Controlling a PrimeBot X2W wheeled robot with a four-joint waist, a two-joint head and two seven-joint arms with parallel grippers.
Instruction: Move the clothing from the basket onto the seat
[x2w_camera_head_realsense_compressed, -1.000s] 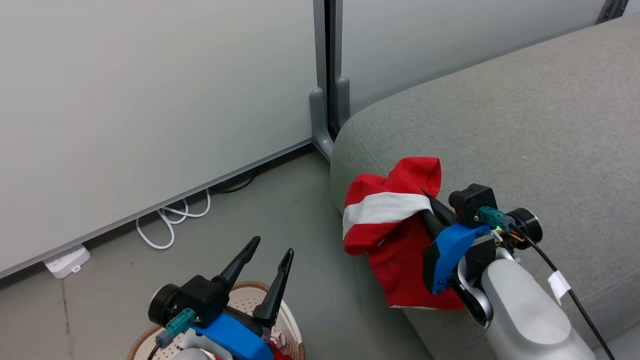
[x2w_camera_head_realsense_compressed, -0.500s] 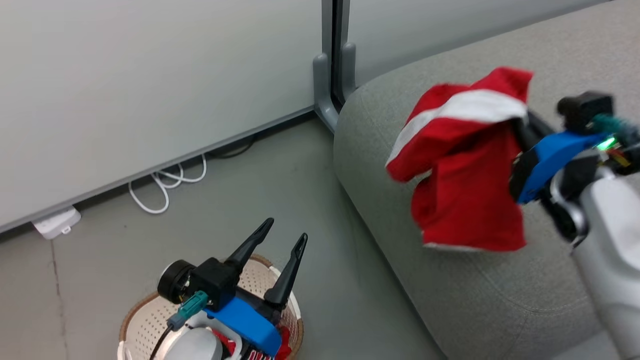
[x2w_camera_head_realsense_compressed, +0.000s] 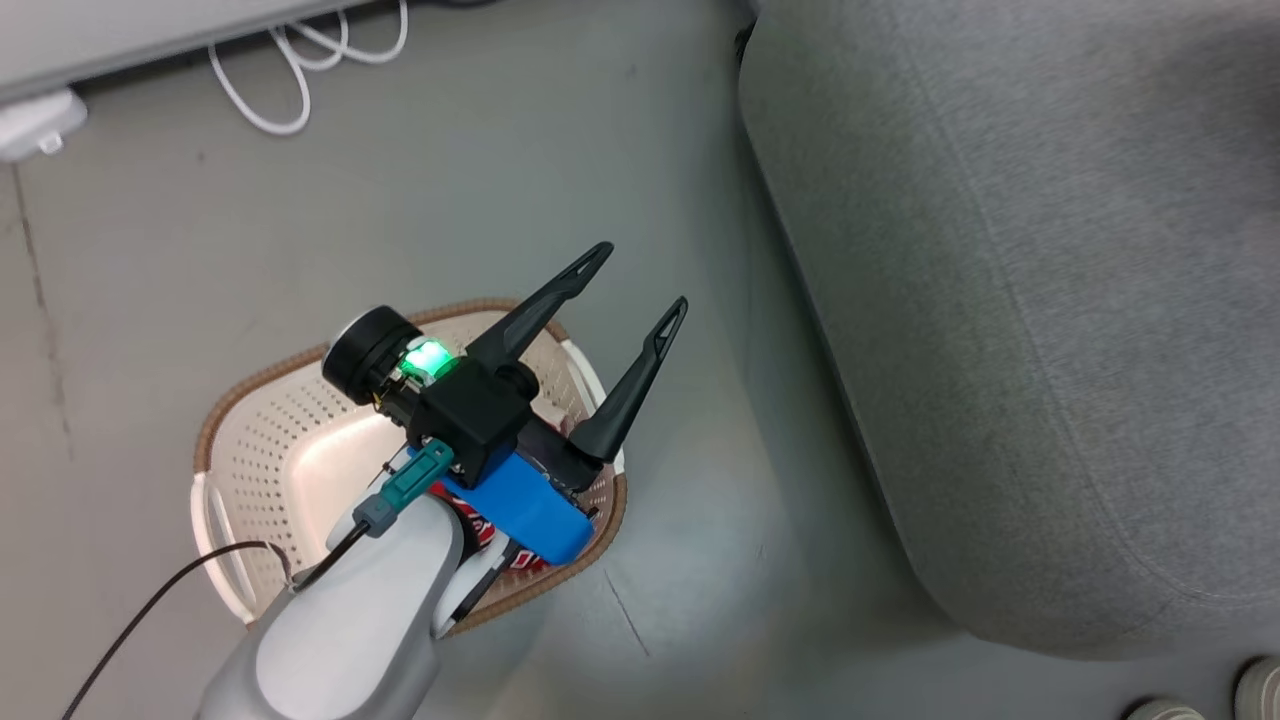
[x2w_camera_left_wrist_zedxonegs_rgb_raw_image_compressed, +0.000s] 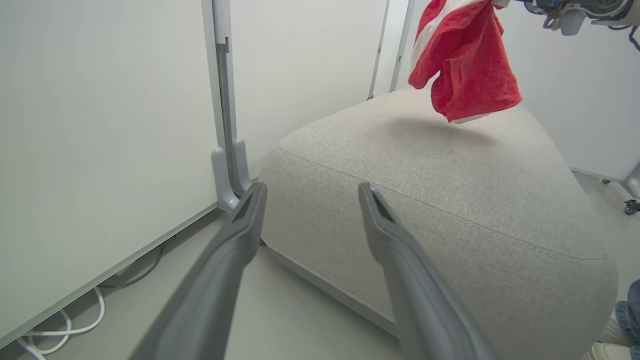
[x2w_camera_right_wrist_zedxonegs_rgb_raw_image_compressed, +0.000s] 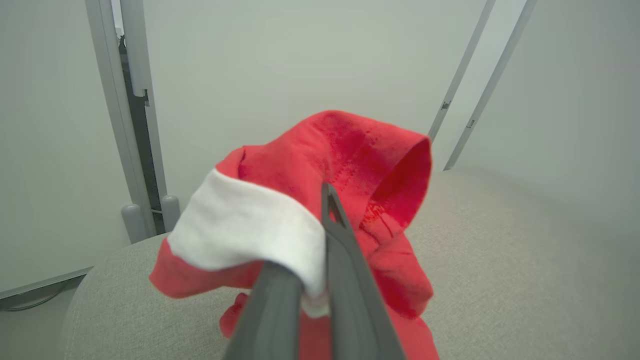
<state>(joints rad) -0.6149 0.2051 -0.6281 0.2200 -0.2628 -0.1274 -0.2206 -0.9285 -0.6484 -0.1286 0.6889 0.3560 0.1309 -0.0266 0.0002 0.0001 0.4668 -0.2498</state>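
red garment (x2w_camera_right_wrist_zedxonegs_rgb_raw_image_compressed: 370, 165) with a white band hangs clamped in the right gripper (x2w_camera_right_wrist_zedxonegs_rgb_raw_image_compressed: 315, 260) above the grey seat (x2w_camera_left_wrist_zedxonegs_rgb_raw_image_compressed: 450, 190), upper right of the left wrist view; left gripper (x2w_camera_head_realsense_compressed: 642, 275) stands spread apart over the basket (x2w_camera_head_realsense_compressed: 260, 420), lower left of the head view, another red piece (x2w_camera_head_realsense_compressed: 478, 524) inside

We see one red garment (x2w_camera_right_wrist_zedxonegs_rgb_raw_image_compressed: 350, 150) with a white panel, bunched and hanging pinched in the closed right end effector (x2w_camera_right_wrist_zedxonegs_rgb_raw_image_compressed: 324, 205), clear above the top of the seat (x2w_camera_left_wrist_zedxonegs_rgb_raw_image_compressed: 440, 200), a large grey upholstered sofa with rounded edges. The second garment (x2w_camera_head_realsense_compressed: 487, 530), red with black-and-white lettering, lies in the basket (x2w_camera_head_realsense_compressed: 290, 420), mostly hidden from us. The cream perforated basket, brown-rimmed with white handles, stands upright on the floor (x2w_camera_head_realsense_compressed: 650, 150) near the seat's corner.
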